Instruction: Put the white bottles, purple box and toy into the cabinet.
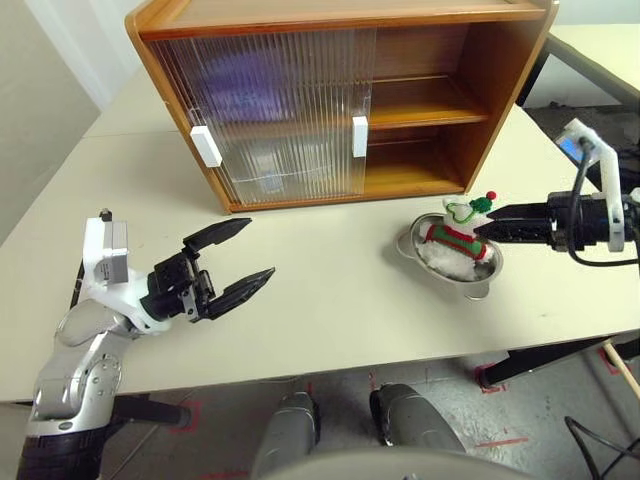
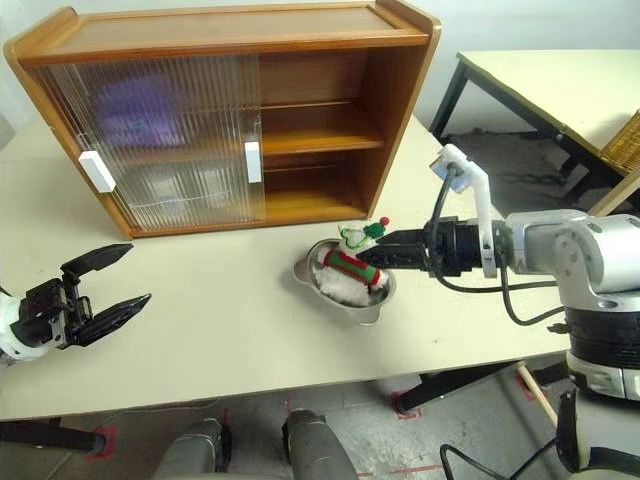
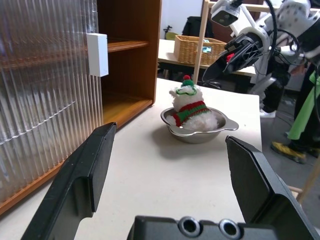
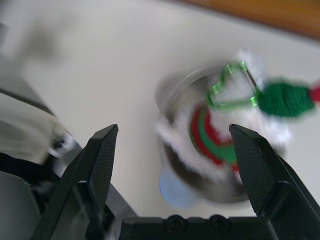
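Two grippers, both with fingers spread wide and nothing between them. The right gripper (image 2: pixel 385 262) hangs just beside the toy (image 2: pixel 350 268), its fingertips reaching the hat side of the plush, and through the right wrist view the toy lies straight ahead between the open fingers. So the step in hand looks like the toy pickup: the reach is lined up, the grasp not yet made.

The toy lies in a steel bowl (image 1: pixel 492 270) on the table (image 1: pixel 330 300), sweater stripes up, hat toward the right fingertips. The next move calls for the fingers to drop around the soft body without hooking the bowl's rim, then pinch and lift clear so the bowl stays behind.

The left gripper (image 1: pixel 245 258) hovers well apart from the toy, pointing across the table toward it.

Beyond the fingers stands the cabinet (image 1: pixel 500 70). Its right half is open, both shelves bare there. Behind the ribbed sliding doors (image 1: pixel 270 110) a purple blur shows on the upper level, likely the purple box; I can't make out bottles.
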You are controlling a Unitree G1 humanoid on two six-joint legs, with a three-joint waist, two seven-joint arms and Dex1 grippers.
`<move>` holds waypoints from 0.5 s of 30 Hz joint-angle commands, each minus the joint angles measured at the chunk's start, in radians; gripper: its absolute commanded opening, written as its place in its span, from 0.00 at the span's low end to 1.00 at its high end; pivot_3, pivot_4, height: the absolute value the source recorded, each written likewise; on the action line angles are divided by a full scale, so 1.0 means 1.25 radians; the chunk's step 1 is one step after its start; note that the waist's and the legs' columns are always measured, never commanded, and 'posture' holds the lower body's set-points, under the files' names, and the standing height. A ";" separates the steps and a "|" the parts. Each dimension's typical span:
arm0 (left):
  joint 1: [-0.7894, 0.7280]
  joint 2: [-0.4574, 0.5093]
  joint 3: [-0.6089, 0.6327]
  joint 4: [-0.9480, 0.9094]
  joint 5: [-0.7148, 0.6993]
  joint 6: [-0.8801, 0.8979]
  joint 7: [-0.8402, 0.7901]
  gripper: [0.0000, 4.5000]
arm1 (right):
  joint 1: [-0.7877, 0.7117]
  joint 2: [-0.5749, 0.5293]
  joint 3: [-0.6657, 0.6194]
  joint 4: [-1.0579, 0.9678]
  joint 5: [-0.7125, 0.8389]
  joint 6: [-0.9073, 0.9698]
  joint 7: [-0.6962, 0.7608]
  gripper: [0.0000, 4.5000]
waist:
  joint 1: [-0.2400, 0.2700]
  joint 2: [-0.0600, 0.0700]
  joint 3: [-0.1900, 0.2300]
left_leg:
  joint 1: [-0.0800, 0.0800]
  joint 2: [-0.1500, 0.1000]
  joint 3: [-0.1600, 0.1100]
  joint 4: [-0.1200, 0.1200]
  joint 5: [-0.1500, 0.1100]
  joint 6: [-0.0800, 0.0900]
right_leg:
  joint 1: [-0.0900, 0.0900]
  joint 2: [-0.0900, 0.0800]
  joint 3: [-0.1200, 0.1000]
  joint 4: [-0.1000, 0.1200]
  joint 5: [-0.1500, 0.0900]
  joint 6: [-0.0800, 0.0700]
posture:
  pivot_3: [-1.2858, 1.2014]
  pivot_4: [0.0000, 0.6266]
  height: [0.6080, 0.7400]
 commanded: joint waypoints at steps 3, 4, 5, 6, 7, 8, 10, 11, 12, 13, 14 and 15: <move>-0.007 0.008 0.016 0.025 0.004 -0.006 -0.014 1.00 | -0.043 -0.032 0.050 -0.098 0.066 0.143 -0.125 0.99 | 0.000 0.000 0.000 | -0.002 0.000 0.000 -0.001 -0.001 0.000 | -0.003 0.000 0.000 0.000 -0.001 0.000 | 0.46 0.16 1.00; -0.008 0.008 0.018 0.026 0.004 -0.008 -0.015 1.00 | -0.043 -0.045 0.054 -0.101 0.091 0.144 -0.143 0.99 | 0.000 0.000 0.000 | -0.005 0.000 0.000 -0.001 -0.001 0.000 | -0.006 0.000 0.000 0.000 -0.001 0.000 | 0.46 0.16 1.00; -0.005 0.007 0.020 0.031 0.005 -0.011 -0.018 1.00 | -0.042 -0.047 0.059 -0.103 0.101 0.144 -0.188 0.99 | 0.000 0.000 0.000 | -0.008 0.000 0.000 -0.001 0.000 0.000 | -0.008 0.000 0.000 0.000 -0.001 0.000 | 0.46 0.16 1.00; -0.003 0.006 0.022 0.035 0.006 -0.014 -0.020 1.00 | -0.042 -0.048 0.061 -0.103 0.113 0.144 -0.226 0.99 | 0.000 0.000 0.000 | -0.009 0.000 0.000 -0.001 0.000 0.000 | -0.011 0.000 0.000 0.001 -0.001 0.000 | 0.46 0.16 1.00; -0.003 0.003 0.021 0.039 0.008 -0.018 -0.021 1.00 | -0.046 -0.027 0.054 -0.097 0.124 0.144 -0.276 0.99 | 0.001 0.000 0.000 | -0.010 0.000 0.000 -0.002 0.000 0.000 | -0.011 0.000 0.000 0.001 -0.002 0.000 | 0.45 0.16 1.00; -0.003 0.000 0.019 0.044 0.010 -0.021 -0.022 1.00 | -0.051 0.009 0.040 -0.085 0.137 0.144 -0.326 0.99 | 0.001 -0.001 0.000 | -0.010 0.000 0.000 -0.002 -0.001 0.000 | -0.011 0.000 0.000 0.001 -0.002 0.000 | 0.45 0.16 1.00; -0.007 -0.009 0.013 0.052 0.015 -0.028 -0.023 1.00 | -0.045 0.049 0.028 -0.073 0.185 0.144 -0.417 0.99 | 0.000 -0.001 0.000 | -0.009 0.000 0.000 -0.004 -0.001 0.001 | -0.012 0.000 0.001 0.001 -0.002 0.000 | 0.45 0.16 1.00; -0.009 -0.012 0.011 0.054 0.016 -0.030 -0.023 1.00 | -0.036 0.054 0.026 -0.075 0.208 0.144 -0.455 0.99 | 0.000 0.000 0.000 | -0.009 0.000 0.000 -0.005 -0.001 0.001 | -0.012 0.000 0.001 0.001 -0.002 0.000 | 0.45 0.16 1.00; -0.012 -0.015 0.009 0.057 0.016 -0.032 -0.024 1.00 | -0.026 0.062 0.017 -0.072 0.236 0.144 -0.503 0.99 | 0.000 0.000 0.000 | -0.009 0.000 0.001 -0.006 0.000 0.001 | -0.012 0.000 0.001 0.001 -0.003 0.001 | 0.45 0.16 1.00; -0.014 -0.016 0.007 0.061 0.018 -0.034 -0.026 1.00 | -0.017 0.066 0.009 -0.069 0.272 0.144 -0.549 0.99 | 0.000 -0.001 0.000 | -0.009 0.000 0.001 -0.006 0.000 0.001 | -0.012 0.000 0.001 0.002 -0.003 0.002 | 0.45 0.16 1.00; -0.017 -0.017 0.006 0.065 0.019 -0.035 -0.029 1.00 | -0.011 0.066 0.003 -0.066 0.312 0.144 -0.592 0.99 | 0.001 -0.001 0.000 | -0.009 0.000 0.000 -0.006 -0.001 0.001 | -0.012 0.000 0.001 0.003 -0.003 0.004 | 0.45 0.16 1.00; -0.019 -0.018 0.005 0.068 0.020 -0.037 -0.031 1.00 | -0.007 0.068 -0.003 -0.062 0.352 0.144 -0.633 0.99 | 0.003 -0.001 0.000 | -0.009 0.000 0.000 -0.006 -0.001 0.001 | -0.012 0.000 0.001 0.003 -0.003 0.005 | 0.45 0.16 1.00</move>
